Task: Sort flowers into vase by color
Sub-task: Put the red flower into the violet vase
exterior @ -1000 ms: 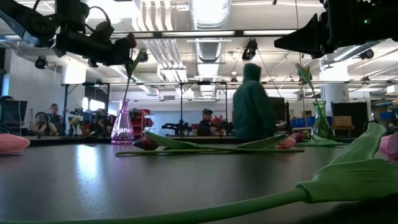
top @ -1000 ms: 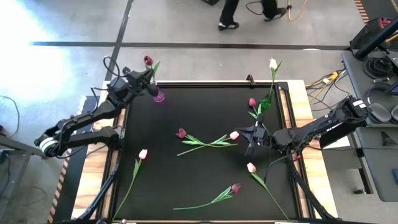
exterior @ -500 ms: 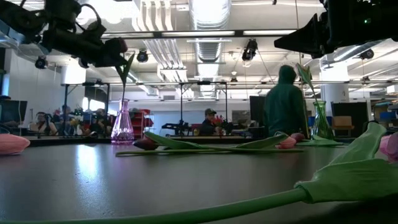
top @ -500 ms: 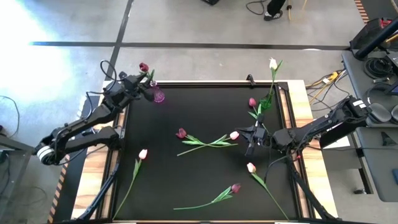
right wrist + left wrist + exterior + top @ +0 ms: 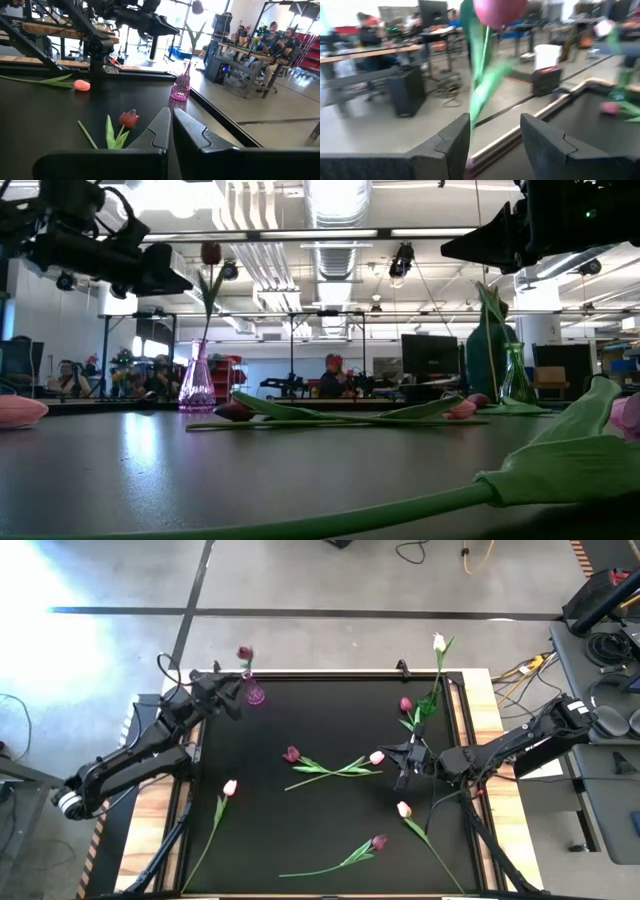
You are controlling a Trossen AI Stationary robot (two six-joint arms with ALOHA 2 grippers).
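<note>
One tulip in vase: dark magenta tulip stands upright in the pink vase at the table's far left edge.
Left gripper: just beside this vase, fingers apart, holding nothing.
Right gripper: fingers together, it seems empty.
Nearest loose flower: pale pink tulip just beside the right gripper, stem running away toward the left arm.
Nearer arm: right.

Dark jointed arms (black cables looping).
</note>
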